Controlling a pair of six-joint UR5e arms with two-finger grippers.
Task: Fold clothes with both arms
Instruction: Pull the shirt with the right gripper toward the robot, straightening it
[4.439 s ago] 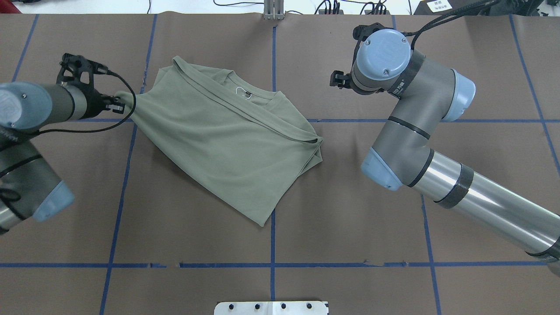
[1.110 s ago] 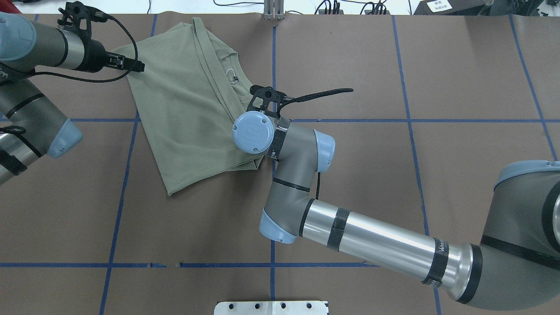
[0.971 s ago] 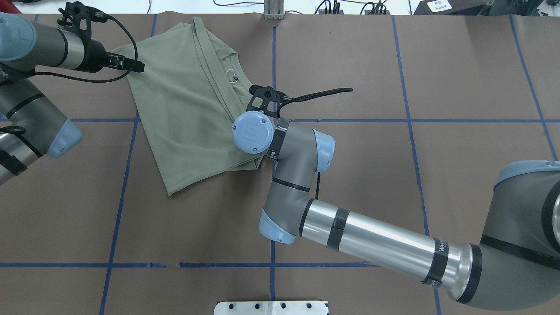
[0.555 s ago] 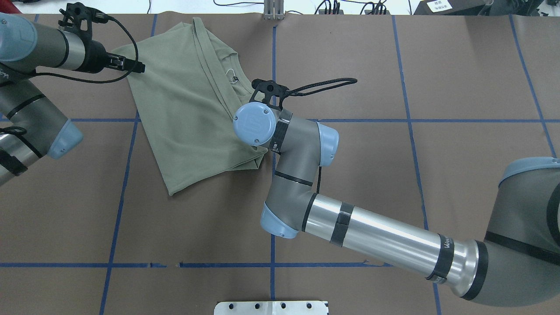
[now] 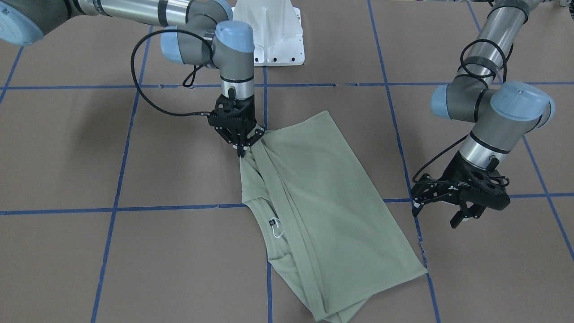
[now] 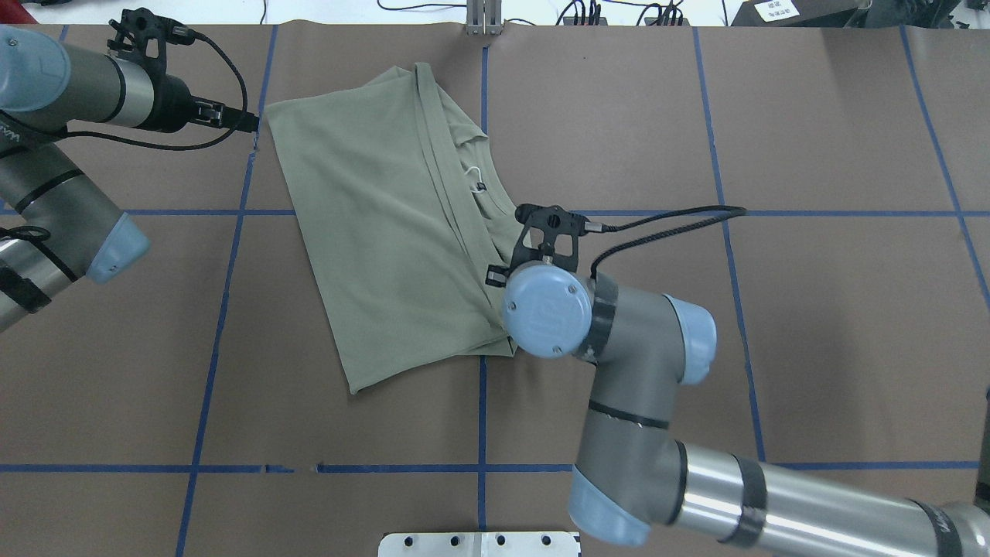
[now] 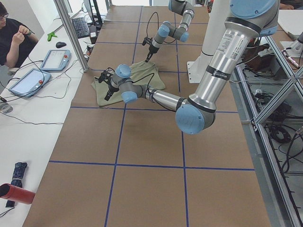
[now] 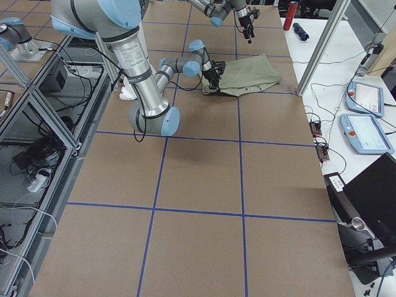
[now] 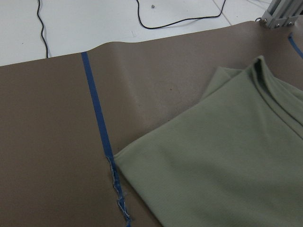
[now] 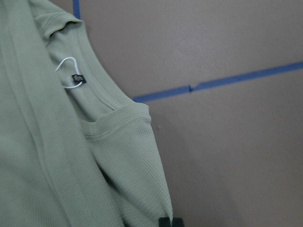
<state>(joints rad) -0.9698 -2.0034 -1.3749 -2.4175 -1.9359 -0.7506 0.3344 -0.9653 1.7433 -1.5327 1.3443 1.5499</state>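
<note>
The sage-green long-sleeved knit shirt (image 6: 387,232) lies partly folded on the brown paper-covered counter (image 6: 773,309). It sits between the far edge and the middle, mostly on the robot's left of the central blue tape line (image 6: 482,433). One long band of fabric is laid lengthwise over the body. The round ribbed collar (image 10: 120,120) and the white string loop (image 6: 473,176) face the robot's right.

The right pincer (image 5: 242,150) points down at a slant with its jaws closed on the shirt's corner nearest the robot. The fabric gathers to a peak there.

The left pincer (image 5: 435,214) hovers just beside the far-left corner of the shirt (image 6: 271,125), apart from it. Its jaws stand spread and hold nothing. The left wrist view shows that corner flat on the counter beside a blue tape line (image 9: 99,123).

Judged step: squaring the half-folded shirt before the next fold.

For the next move, you should keep the left pincer still and drag the shirt toward the robot with the right. Keep the right grasp firm. Then carry both corners together, so that the laid band does not slip off.
</note>
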